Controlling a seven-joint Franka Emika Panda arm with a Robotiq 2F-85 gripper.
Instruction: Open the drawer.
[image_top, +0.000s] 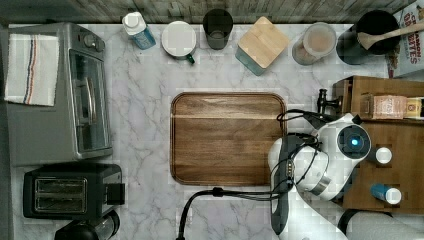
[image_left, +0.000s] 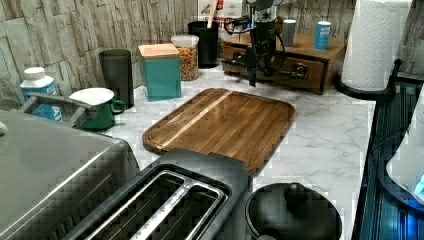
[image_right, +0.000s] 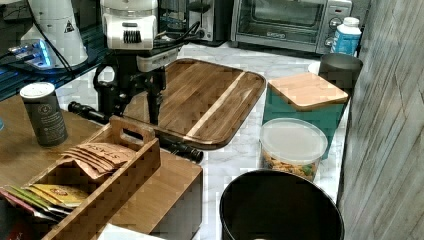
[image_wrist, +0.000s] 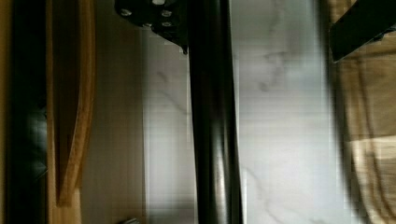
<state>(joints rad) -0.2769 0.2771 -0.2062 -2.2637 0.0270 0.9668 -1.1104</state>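
The marble counter carries the wooden box cabinet at the top view's right, with the flat wooden tray just beside it towards the middle. The drawer fills the cabinet's front and faces the tray. In the left view it stands at the far end of the counter. The drawer sits fully shut and has not started out.

As a judgement, the drawer is stiff, solid wood with some weight. It should slide straight out if pulled squarely, though a pull at one end could make it bind. The cabinet is small and loaded only with light jars and packets, so it may creep along the smooth marble if the drawer drags.

The place to take hold is the long black bar handle, which stands off the drawer front on two posts. It is rigid metal, round and probably slick, so a firm grip near its middle would be best.

The gripper hangs upright over that bar, in front of the drawer. It is open and holds nothing. In the wrist view its fingers straddle the handle: one lies right against the bar on the drawer side, the other well apart on the tray side.
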